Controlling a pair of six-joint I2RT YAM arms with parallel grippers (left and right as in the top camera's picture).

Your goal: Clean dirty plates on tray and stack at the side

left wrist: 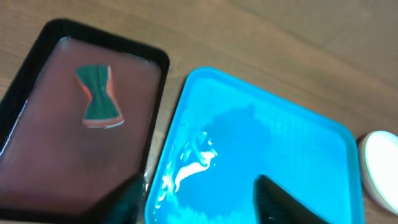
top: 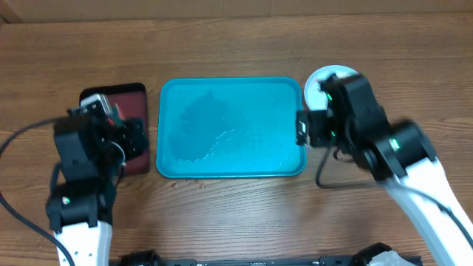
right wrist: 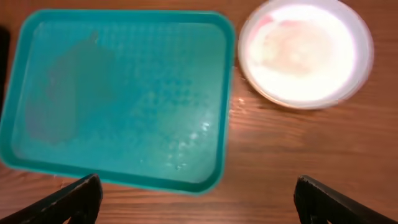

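The turquoise tray [top: 233,127] lies at the table's middle with no plates on it and a wet sheen on its floor. A white plate [top: 324,77] sits on the wood just past the tray's far right corner, partly under my right arm. In the right wrist view the plate [right wrist: 305,53] shows faint pinkish marks; I cannot tell whether other plates lie beneath it. My right gripper [right wrist: 199,202] is open and empty above the tray's [right wrist: 118,93] right edge. My left gripper [left wrist: 199,208] is open and empty just left of the tray.
A dark maroon, black-rimmed tray [left wrist: 37,155] lies left of the turquoise tray, with a green sponge [left wrist: 99,96] with a reddish edge in it. My left arm [top: 92,148] covers part of the maroon tray [top: 129,96] from above. Small crumbs [top: 188,180] lie before the turquoise tray.
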